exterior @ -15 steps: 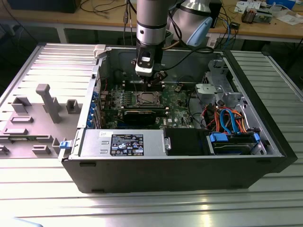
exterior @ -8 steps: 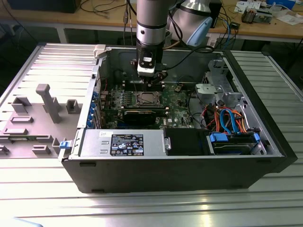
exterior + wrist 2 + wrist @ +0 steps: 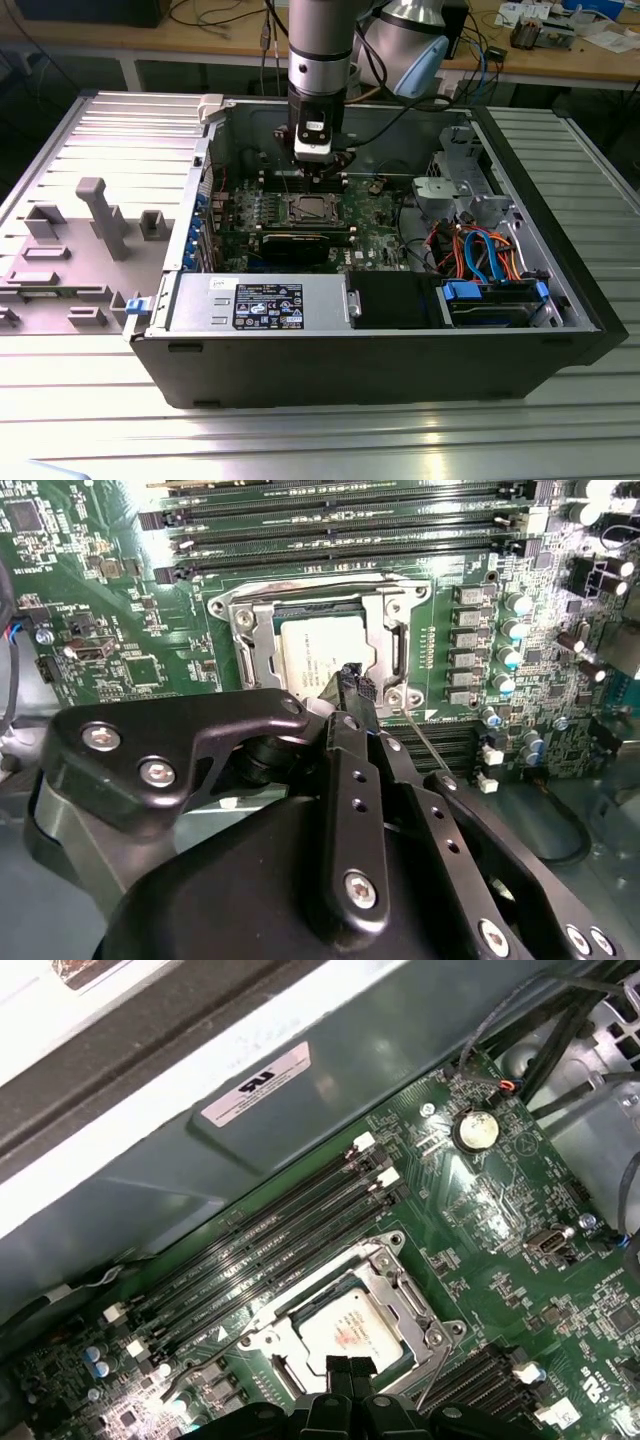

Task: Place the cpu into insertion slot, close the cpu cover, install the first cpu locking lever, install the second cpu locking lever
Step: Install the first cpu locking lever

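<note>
The cpu [image 3: 318, 650] [image 3: 350, 1332] lies flat in the insertion slot [image 3: 305, 208] on the green motherboard, its silver top showing. The cpu cover [image 3: 385, 630] [image 3: 405, 1285] is down around it as a silver frame. A thin wire locking lever [image 3: 428, 745] [image 3: 428, 1380] sticks out from one corner of the socket, away from the board. My gripper [image 3: 355, 685] [image 3: 347, 1368] [image 3: 322, 172] hangs just above the socket's edge near that lever. Its black fingertips are pressed together with nothing visible between them.
Long memory slots [image 3: 340, 525] [image 3: 270, 1250] run beside the socket, close to the case wall [image 3: 330, 1110]. A long black card [image 3: 305, 243], the power supply [image 3: 260, 300] and a drive cage with coloured cables [image 3: 480, 250] crowd the case. Grey fixtures [image 3: 100, 215] stand outside it.
</note>
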Controlling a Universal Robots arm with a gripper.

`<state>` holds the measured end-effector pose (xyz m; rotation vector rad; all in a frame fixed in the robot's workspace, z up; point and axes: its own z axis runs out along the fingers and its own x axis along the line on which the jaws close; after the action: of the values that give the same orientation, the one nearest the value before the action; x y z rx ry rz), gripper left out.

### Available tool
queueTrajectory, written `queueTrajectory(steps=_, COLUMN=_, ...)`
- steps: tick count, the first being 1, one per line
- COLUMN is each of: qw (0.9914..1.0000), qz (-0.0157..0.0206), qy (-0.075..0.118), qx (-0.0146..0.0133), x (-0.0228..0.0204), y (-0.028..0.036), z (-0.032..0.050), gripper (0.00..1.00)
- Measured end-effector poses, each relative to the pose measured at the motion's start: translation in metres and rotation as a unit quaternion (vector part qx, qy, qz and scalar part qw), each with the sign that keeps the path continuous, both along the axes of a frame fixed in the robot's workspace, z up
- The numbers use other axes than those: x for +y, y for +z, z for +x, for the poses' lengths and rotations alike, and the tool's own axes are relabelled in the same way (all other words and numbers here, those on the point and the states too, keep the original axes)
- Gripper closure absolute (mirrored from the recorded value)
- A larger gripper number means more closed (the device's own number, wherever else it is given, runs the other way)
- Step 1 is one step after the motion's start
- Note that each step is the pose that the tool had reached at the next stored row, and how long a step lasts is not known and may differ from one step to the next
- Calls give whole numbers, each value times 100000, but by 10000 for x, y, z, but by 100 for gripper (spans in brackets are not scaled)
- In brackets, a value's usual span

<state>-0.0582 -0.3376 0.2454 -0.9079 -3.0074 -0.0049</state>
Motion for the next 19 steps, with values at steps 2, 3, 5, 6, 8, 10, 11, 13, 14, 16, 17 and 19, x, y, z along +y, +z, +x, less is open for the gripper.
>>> queueTrajectory(steps=2, qw=99998, qz=0, qy=701, qx=1, x=0, y=0, z=0, gripper=89)
queueTrajectory(steps=3, qw=99994, qz=2, qy=1132, qx=2, x=0, y=0, z=0, gripper=89)
queueTrajectory(steps=5, qw=99978, qz=0, qy=2118, qx=2, x=0, y=0, z=0, gripper=89)
queueTrajectory(steps=6, qw=99963, qz=1, qy=2711, qx=1, x=-1, y=0, z=0, gripper=89)
queueTrajectory(steps=8, qw=99938, qz=0, qy=3528, qx=1, x=-2, y=0, z=0, gripper=89)
queueTrajectory(steps=10, qw=99906, qz=2, qy=4337, qx=-2, x=-2, y=0, z=0, gripper=89)
queueTrajectory(steps=11, qw=99888, qz=0, qy=4737, qx=1, x=-3, y=0, z=-1, gripper=89)
queueTrajectory(steps=13, qw=99722, qz=2, qy=7449, qx=-2, x=-8, y=0, z=-1, gripper=89)
queueTrajectory(steps=14, qw=99590, qz=0, qy=9043, qx=0, x=-12, y=0, z=-1, gripper=89)
queueTrajectory(steps=16, qw=99404, qz=2, qy=10906, qx=-3, x=-19, y=0, z=-1, gripper=89)
queueTrajectory(steps=17, qw=99332, qz=4, qy=11538, qx=-5, x=-21, y=0, z=-2, gripper=89)
queueTrajectory(steps=19, qw=99247, qz=1, qy=12248, qx=-13, x=-26, y=0, z=-3, gripper=89)
